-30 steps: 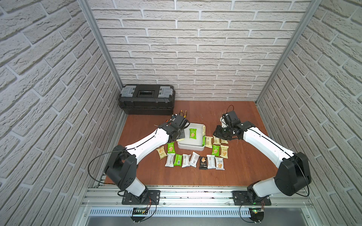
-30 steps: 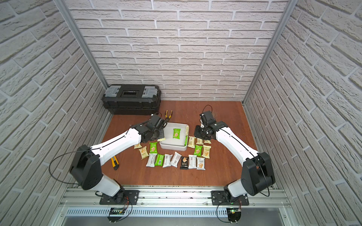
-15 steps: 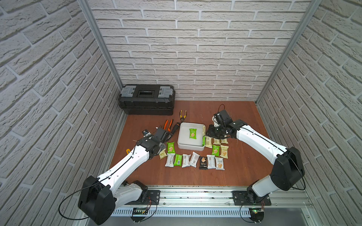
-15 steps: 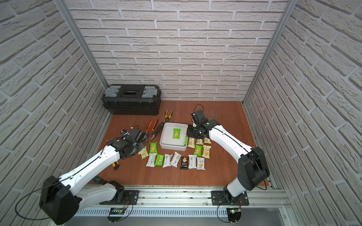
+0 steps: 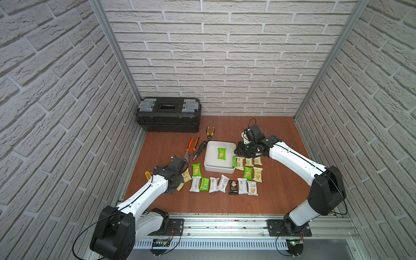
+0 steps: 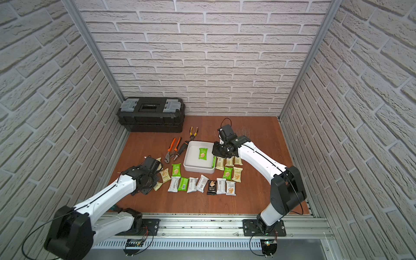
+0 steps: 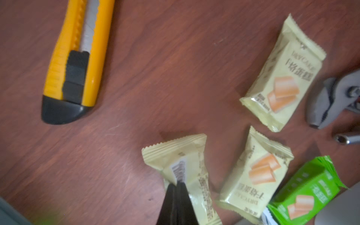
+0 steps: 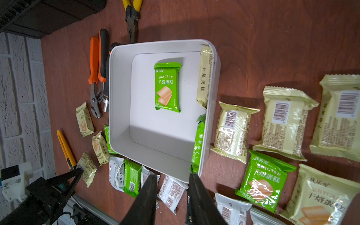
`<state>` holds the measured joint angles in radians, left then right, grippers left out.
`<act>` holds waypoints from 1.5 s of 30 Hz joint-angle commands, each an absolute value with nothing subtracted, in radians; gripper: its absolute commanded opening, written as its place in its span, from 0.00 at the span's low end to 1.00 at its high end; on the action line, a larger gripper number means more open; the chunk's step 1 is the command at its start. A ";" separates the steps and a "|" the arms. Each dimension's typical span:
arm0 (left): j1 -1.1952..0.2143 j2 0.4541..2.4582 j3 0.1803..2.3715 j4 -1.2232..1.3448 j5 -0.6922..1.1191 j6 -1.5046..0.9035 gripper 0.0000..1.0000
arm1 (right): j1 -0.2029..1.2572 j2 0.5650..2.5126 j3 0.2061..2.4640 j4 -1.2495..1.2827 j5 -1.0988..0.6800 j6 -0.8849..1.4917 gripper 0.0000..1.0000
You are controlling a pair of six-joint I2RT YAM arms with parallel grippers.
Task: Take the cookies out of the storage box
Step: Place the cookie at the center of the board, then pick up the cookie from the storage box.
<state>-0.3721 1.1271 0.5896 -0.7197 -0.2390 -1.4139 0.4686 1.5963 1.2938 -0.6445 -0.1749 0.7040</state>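
The white storage box (image 5: 209, 157) stands mid-table. Three cookies lie in it: a green packet (image 8: 167, 87) flat in the middle, a pale yellow one (image 8: 204, 78) and a green one (image 8: 198, 144) on edge along one wall. Several more cookies (image 5: 222, 183) lie on the table in front of the box and to its right. My left gripper (image 7: 177, 184) is shut on the back seam of a pale yellow packet (image 7: 187, 161), low over the table left of the box (image 5: 180, 186). My right gripper (image 8: 173, 176) is open and holds nothing, above the box's right wall (image 5: 242, 153).
A black toolbox (image 5: 168, 117) sits at the back left. Orange pliers (image 5: 191, 148), a screwdriver (image 5: 200, 149) and yellow pliers (image 5: 210, 132) lie behind and left of the box. A yellow utility knife (image 7: 78, 58) lies near the left gripper.
My left arm has swung from the box's left side out to the front left, carrying the pale yellow packet. The right gripper has shifted left over the box's right wall.
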 commanded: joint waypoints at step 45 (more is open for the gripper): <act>-0.192 0.903 0.477 -0.390 -0.167 -1.275 0.66 | 0.665 2.173 1.806 -0.831 0.128 0.779 0.66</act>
<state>-0.2131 0.9009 0.5011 -0.4393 -0.1932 -1.2945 0.6704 2.1532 1.7706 -0.7986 0.1005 0.7578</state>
